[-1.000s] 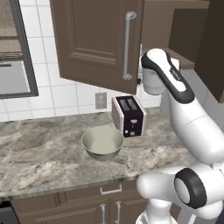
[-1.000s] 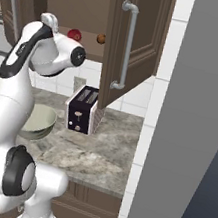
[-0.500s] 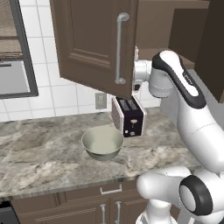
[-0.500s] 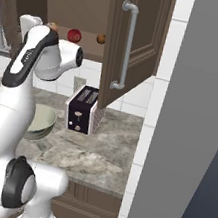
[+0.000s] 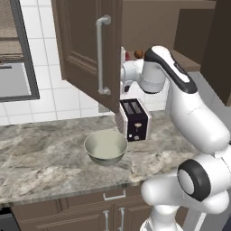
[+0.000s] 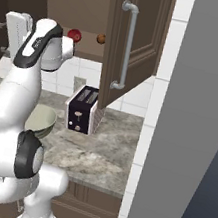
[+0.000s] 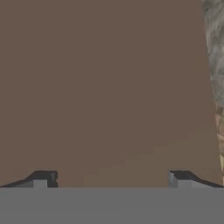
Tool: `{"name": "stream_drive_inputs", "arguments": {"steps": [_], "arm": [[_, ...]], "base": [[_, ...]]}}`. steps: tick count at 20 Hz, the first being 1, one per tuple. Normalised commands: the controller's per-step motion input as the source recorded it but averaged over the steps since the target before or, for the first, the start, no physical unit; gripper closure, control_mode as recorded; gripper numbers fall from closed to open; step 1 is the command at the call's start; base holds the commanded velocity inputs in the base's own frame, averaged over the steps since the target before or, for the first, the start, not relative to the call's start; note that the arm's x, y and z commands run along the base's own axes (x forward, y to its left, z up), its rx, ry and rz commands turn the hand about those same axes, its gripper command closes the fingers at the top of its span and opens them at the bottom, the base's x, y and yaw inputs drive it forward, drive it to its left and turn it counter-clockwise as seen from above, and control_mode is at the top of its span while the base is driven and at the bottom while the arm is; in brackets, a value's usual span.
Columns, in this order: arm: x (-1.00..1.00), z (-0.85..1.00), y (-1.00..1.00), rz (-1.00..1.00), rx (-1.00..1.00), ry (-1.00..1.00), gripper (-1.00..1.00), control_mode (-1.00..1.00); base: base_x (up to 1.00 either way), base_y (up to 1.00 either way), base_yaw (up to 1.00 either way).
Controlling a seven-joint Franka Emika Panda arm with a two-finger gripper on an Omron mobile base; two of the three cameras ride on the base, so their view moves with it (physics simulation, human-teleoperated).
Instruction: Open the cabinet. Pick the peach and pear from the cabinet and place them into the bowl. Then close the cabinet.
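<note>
Cabinet (image 5: 85, 49) doors hang swung open; the hand (image 7: 111, 177), fingers spread wide and empty, faces brown door wood close up. Behind it the pear (image 6: 74, 35) sits on the shelf beside a small brown fruit (image 6: 100, 39). Below, on the marbled surface (image 5: 40, 158), the bowl (image 5: 106, 146) stands just beside a toaster (image 5: 134, 120).

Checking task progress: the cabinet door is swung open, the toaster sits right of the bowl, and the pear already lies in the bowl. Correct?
Not quite. The bowl is empty in the left base view; the pear still sits on the cabinet shelf in the right base view. The door is open, and the toaster stands right of the bowl.
</note>
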Motion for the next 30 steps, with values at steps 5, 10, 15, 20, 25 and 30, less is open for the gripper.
{"name": "stream_drive_inputs", "arguments": {"steps": [5,10,15,20,25,30], "arm": [[-0.01,0.00,0.43,0.21,0.01,0.00,-1.00,-1.00],[-0.10,0.00,0.42,0.11,0.00,0.00,-1.00,-1.00],[-0.04,0.00,0.42,0.01,0.00,0.00,-1.00,-1.00],[0.02,0.00,0.02,-0.03,-0.01,0.00,-1.00,-1.00],[0.00,-0.05,-0.01,-0.12,-0.03,0.00,-1.00,-1.00],[0.00,0.00,-0.36,-0.15,-0.09,0.00,-1.00,-1.00]], "base": [[0.00,0.00,0.00],[0.00,0.00,0.00],[0.00,0.00,0.00],[0.00,0.00,0.00],[0.00,0.00,0.00],[0.00,0.00,0.00]]}}
